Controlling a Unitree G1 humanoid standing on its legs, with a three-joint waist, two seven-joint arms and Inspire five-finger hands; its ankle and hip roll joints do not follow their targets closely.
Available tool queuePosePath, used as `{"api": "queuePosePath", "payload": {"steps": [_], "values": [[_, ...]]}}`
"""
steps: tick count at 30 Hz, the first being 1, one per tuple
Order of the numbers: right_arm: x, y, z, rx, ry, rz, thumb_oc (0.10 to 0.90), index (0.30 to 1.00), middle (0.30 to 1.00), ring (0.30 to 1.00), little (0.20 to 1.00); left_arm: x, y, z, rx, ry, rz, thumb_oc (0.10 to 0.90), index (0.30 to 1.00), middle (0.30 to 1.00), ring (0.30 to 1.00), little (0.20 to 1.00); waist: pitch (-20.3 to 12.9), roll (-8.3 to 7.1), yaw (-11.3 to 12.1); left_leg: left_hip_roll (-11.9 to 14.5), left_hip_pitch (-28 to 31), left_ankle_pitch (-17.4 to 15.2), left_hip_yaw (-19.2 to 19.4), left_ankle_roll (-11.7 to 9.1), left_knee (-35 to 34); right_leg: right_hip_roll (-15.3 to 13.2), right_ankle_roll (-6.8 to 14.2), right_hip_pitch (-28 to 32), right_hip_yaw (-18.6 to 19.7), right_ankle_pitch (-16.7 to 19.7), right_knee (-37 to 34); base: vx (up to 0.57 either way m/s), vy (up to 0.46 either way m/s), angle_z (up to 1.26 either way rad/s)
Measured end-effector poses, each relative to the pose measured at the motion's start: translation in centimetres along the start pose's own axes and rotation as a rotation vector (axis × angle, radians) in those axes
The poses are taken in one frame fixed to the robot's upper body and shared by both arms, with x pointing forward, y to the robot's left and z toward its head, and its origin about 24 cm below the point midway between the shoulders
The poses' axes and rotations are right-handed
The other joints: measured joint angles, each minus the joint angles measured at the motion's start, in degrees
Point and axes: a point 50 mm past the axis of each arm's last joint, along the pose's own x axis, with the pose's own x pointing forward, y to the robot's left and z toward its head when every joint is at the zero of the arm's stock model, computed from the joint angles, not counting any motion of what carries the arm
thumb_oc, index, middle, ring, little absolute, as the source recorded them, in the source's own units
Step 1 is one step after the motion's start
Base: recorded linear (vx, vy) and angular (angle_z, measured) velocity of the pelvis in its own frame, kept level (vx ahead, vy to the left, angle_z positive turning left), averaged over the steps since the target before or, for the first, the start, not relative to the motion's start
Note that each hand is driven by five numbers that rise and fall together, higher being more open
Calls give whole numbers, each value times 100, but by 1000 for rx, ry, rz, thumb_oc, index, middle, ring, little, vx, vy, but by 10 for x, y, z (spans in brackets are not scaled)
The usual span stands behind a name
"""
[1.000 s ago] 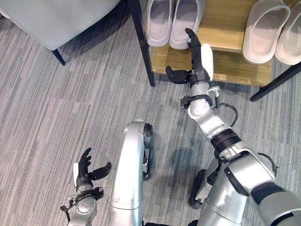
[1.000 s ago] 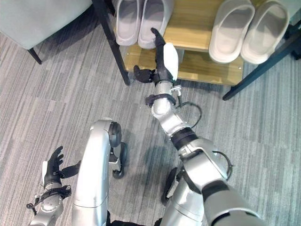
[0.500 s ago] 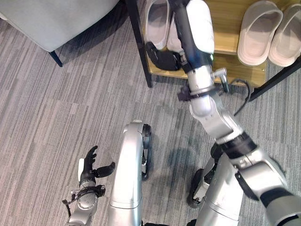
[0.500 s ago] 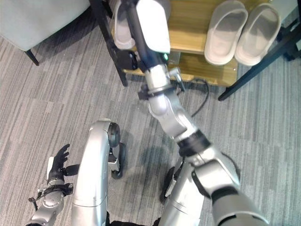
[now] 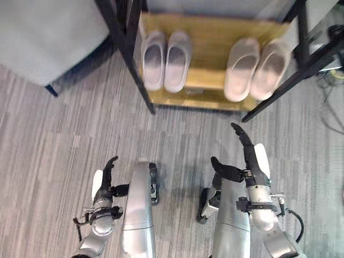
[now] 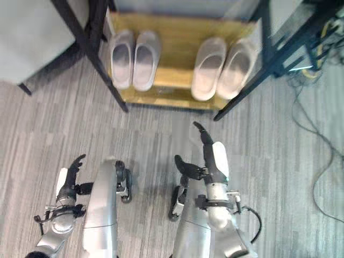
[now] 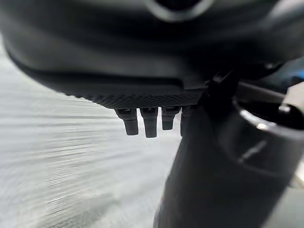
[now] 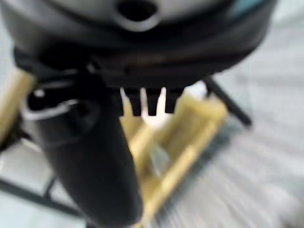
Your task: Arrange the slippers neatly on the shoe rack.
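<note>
Two pairs of pale slippers stand side by side on the wooden shoe rack (image 5: 204,91): a greyish pair (image 5: 165,58) on the left and a beige pair (image 5: 252,67) on the right, toes pointing away from me. My right hand (image 5: 247,161) hovers open above the carpet in front of the rack, fingers straight and thumb spread, holding nothing. Low on the left, my left hand (image 5: 103,183) is open and empty too. The right wrist view shows the fingers (image 8: 142,102) straight, with the yellow rack (image 8: 190,147) beyond them.
A grey upholstered seat (image 5: 43,37) on dark legs stands left of the rack. Black metal rack posts (image 5: 131,59) frame the shelf, and a slanted black bar (image 5: 285,80) crosses at the right. Cables (image 6: 317,107) lie on the striped grey carpet at the far right.
My right hand has drawn back from the left slipper pair at the rack to above the carpet near me. The camera has pulled back, showing more of the rack.
</note>
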Motion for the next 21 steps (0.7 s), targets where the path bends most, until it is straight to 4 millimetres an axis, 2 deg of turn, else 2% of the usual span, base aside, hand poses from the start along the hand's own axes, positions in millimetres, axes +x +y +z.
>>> {"api": "queuePosePath", "payload": {"steps": [1, 2, 3, 4, 5, 6, 8, 9, 11, 12, 13, 14, 15, 17, 19, 20, 21], "values": [[1, -3, 0, 0, -9, -12, 800, 900, 900, 900, 900, -5, -1, -5, 9, 16, -31, 800, 900, 900, 900, 900, -92, 26, -17, 8, 122, 17, 21, 35, -127, 2, -44, 125, -41, 36, -144, 15, 65, -13], [7, -3, -4, -6, -14, -11, 800, 900, 900, 900, 900, -11, 1, -15, 44, 48, -142, 800, 900, 900, 900, 900, -122, 42, -29, 40, 587, 84, 71, 33, -588, 11, -21, 548, -109, 154, -618, 53, 44, -5], [11, -1, -7, -12, -5, 0, 800, 900, 900, 900, 900, -15, 0, -20, 71, 64, -201, 800, 900, 900, 900, 900, -172, 20, -2, 46, 788, 146, 93, -31, -822, 67, 45, 700, -107, 248, -846, 59, 38, -20], [12, 3, -19, -22, 39, 29, 800, 900, 900, 900, 900, -25, -4, -32, 120, 104, -325, 800, 900, 900, 900, 900, -305, 104, 46, 135, 1280, 245, 144, 6, -1382, 184, 20, 1173, -221, 466, -1495, 106, 17, -23], [11, 7, -26, -26, 73, 53, 800, 900, 900, 900, 900, -31, -9, -40, 137, 138, -393, 800, 900, 900, 900, 900, -410, 105, 45, 94, 1572, 373, 172, -21, -1763, 205, 91, 1426, -243, 623, -1867, 124, 19, -22], [5, 10, -37, -27, 127, 82, 800, 900, 900, 900, 900, -43, -18, -52, 163, 184, -476, 800, 900, 900, 900, 900, -505, 124, 42, 100, 2084, 522, 299, 29, -2369, 243, 115, 1897, -305, 802, -2463, 91, 30, -5], [-4, 12, -45, -15, 175, 105, 800, 900, 900, 900, 900, -53, -28, -65, 185, 244, -544, 800, 900, 900, 900, 900, -561, 181, 32, 88, 2642, 691, 345, 42, -2990, 287, 152, 2446, -390, 1044, -3135, 44, 31, -8], [-18, 15, -54, -2, 236, 130, 800, 900, 900, 900, 900, -74, -39, -84, 245, 323, -641, 800, 900, 900, 900, 900, -789, 123, 7, 47, 3144, 919, 440, -47, -3653, 331, 277, 2843, -399, 1268, -3755, 247, -8, -10], [-31, 17, -63, 26, 305, 132, 800, 900, 900, 900, 900, -99, -53, -110, 315, 460, -737, 800, 900, 900, 900, 900, -850, 106, -185, 9, 3744, 1124, 487, -33, -4365, 353, 293, 3474, -537, 1496, -4472, 356, -15, -4], [-39, 18, -70, 29, 350, 146, 800, 900, 900, 900, 900, -113, -63, -122, 336, 563, -754, 800, 900, 900, 900, 900, -928, 49, -227, -18, 4107, 1258, 564, -42, -4802, 384, 330, 3781, -545, 1636, -4870, 223, -9, -10], [-50, 18, -76, 23, 389, 156, 800, 900, 900, 900, 900, -127, -70, -131, 400, 644, -781, 800, 900, 900, 900, 900, -970, 4, -257, -33, 4558, 1401, 621, -60, -5269, 437, 342, 4180, -576, 1785, -5308, 192, -13, -12], [-56, 18, -79, 19, 411, 163, 800, 900, 900, 900, 900, -137, -71, -137, 425, 682, -795, 800, 900, 900, 900, 900, -1042, -20, -258, -50, 4711, 1479, 621, -55, -5492, 459, 350, 4316, -596, 1853, -5513, 147, -4, -6], [-67, 16, -84, 12, 450, 169, 800, 900, 900, 900, 900, -143, -70, -141, 460, 721, -782, 800, 900, 900, 900, 900, -1118, -65, -283, -86, 5079, 1673, 640, -78, -6025, 494, 354, 4643, -672, 1997, -5954, 106, -3, 3], [-78, 14, -89, 2, 486, 183, 800, 900, 900, 900, 900, -145, -64, -144, 468, 753, -697, 800, 900, 900, 900, 900, -1231, -70, -242, -115, 5578, 2005, 686, -83, -6784, 594, 383, 5045, -699, 2249, -6565, 97, 0, -4], [-80, 14, -91, 6, 495, 187, 800, 900, 900, 900, 900, -138, -61, -143, 465, 744, -644, 800, 900, 900, 900, 900, -1323, -33, -241, -118, 5756, 2115, 697, -90, -7077, 621, 380, 5205, -745, 2331, -6797, 91, 15, 1], [-87, 16, -103, 13, 555, 194, 800, 900, 900, 900, 900, -121, -57, -137, 427, 717, -533, 800, 900, 900, 900, 900, -1498, 58, -244, -164, 6209, 2451, 678, -88, -7818, 679, 413, 5534, -841, 2534, -7292, 71, 14, 9], [-91, 16, -107, 10, 582, 197, 800, 900, 900, 900, 900, -113, -56, -134, 416, 698, -496, 800, 900, 900, 900, 900, -1587, 104, -205, -177, 6366, 2542, 682, -99, -8056, 700, 408, 5654, -851, 2570, -7452, 81, 12, 9]]}}
